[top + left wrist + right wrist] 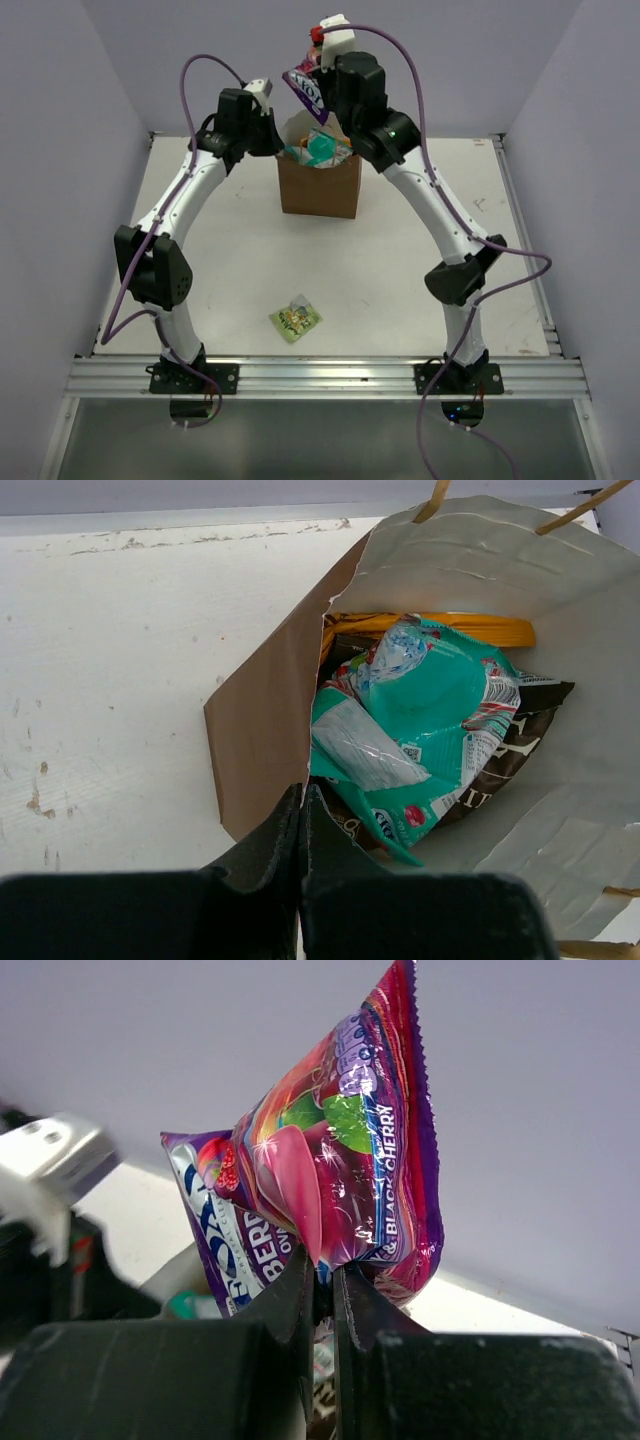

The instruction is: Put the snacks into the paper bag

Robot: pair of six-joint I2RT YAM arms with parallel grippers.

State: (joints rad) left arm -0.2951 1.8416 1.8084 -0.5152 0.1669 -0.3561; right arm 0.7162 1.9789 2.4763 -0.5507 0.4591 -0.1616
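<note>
The brown paper bag stands upright at the table's back centre. Inside it lie the teal packet, the dark brown chip bag and the orange chip bag. My left gripper is shut on the bag's near left rim, pinching the paper wall. My right gripper is shut on the purple candy packet and holds it in the air above the bag's opening; the packet shows in the top view. The small green packet lies flat on the table near the front.
Grey walls enclose the table on three sides. A metal rail runs along the near edge with both arm bases on it. The bag's thin handles stick up at its far side.
</note>
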